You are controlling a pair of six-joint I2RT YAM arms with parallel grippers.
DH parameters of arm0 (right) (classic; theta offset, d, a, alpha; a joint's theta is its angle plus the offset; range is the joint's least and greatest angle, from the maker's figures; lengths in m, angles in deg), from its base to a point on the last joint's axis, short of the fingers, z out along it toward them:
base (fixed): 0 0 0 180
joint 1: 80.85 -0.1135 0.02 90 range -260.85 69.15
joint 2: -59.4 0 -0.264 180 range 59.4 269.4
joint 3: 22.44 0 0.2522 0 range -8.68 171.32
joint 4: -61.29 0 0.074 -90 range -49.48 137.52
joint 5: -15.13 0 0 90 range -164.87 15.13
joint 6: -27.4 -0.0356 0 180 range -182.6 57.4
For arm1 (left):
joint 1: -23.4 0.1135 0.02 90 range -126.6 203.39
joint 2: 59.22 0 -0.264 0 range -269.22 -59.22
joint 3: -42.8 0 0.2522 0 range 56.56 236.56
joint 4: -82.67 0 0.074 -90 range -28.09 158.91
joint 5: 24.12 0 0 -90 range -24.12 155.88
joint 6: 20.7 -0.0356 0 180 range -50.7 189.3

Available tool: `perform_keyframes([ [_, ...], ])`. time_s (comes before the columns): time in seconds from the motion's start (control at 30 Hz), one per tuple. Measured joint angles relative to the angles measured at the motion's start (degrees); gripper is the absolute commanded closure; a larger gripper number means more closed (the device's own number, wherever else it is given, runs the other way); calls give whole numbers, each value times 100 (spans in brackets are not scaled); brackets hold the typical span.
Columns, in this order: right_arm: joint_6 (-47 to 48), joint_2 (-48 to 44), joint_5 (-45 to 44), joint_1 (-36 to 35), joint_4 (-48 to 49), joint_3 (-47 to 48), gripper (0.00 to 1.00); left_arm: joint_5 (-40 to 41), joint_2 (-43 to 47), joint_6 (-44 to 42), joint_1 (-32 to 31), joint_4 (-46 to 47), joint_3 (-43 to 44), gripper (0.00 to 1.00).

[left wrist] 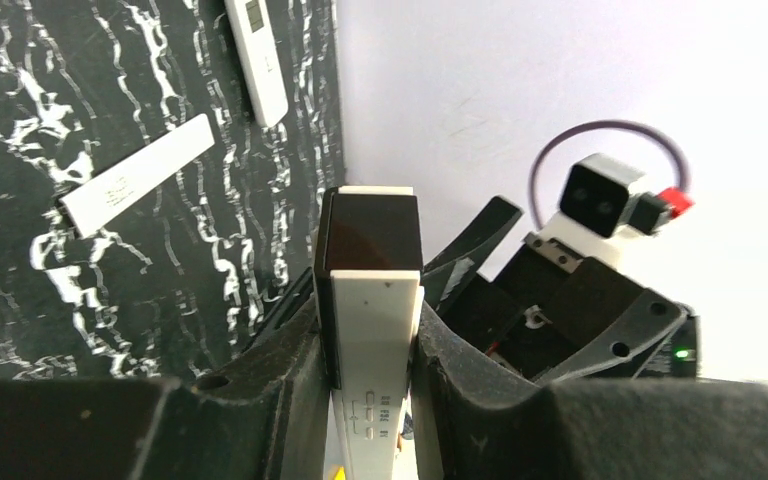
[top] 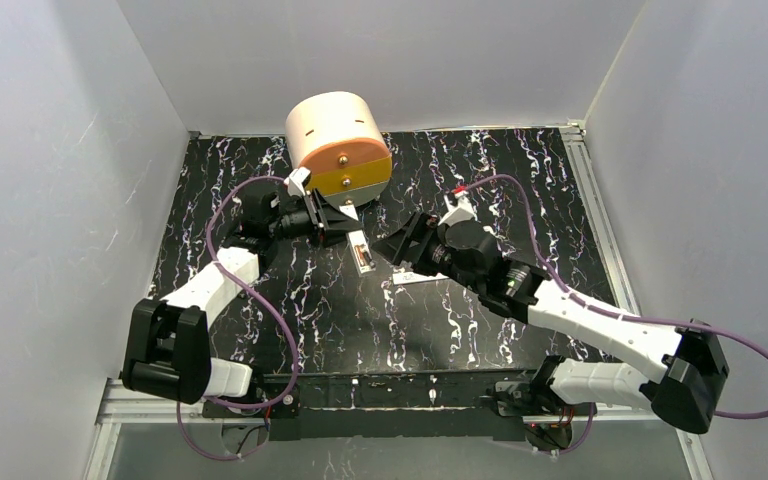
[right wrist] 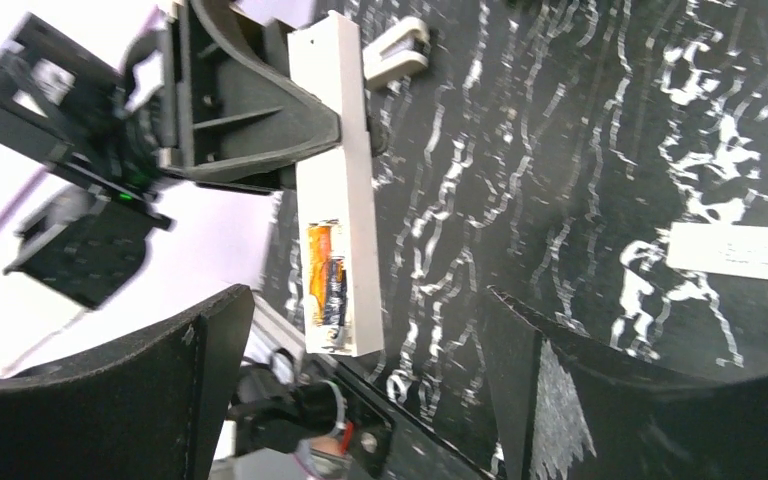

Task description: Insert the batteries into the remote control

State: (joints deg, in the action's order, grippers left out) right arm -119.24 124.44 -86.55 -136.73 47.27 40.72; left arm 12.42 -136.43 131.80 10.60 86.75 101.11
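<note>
A: Where are the batteries (right wrist: 325, 275)?
B: They lie in the open compartment at one end of the remote control (right wrist: 352, 230). One looks coppery, the other darker.
A: And what has the remote control?
B: The left gripper (top: 345, 230). Its jaws are clenched on the white body, over the middle of the tabletop (top: 300, 310).
A: The right gripper (top: 392, 250)?
B: Its jaws are spread wide and grasp nothing. They stand just beside the compartment end. A white bar (top: 415, 277) lies flat on the tabletop near it.
</note>
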Motion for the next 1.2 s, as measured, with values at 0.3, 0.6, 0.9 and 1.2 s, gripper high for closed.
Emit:
perform_keyframes([
  [0.3,-688,-319,-50,26,1058,-313,7,227,155,2087,0,1517,-361,100],
  [0.6,-1097,-317,111,37,1674,-319,4,732,428,3735,0,2756,-710,100],
  [0.9,-1519,-208,216,136,2188,-337,6,1082,503,4496,-7,3425,-841,100],
  [1.2,-1821,116,461,155,2754,-358,9,1220,656,4745,-7,3665,-911,100],
])
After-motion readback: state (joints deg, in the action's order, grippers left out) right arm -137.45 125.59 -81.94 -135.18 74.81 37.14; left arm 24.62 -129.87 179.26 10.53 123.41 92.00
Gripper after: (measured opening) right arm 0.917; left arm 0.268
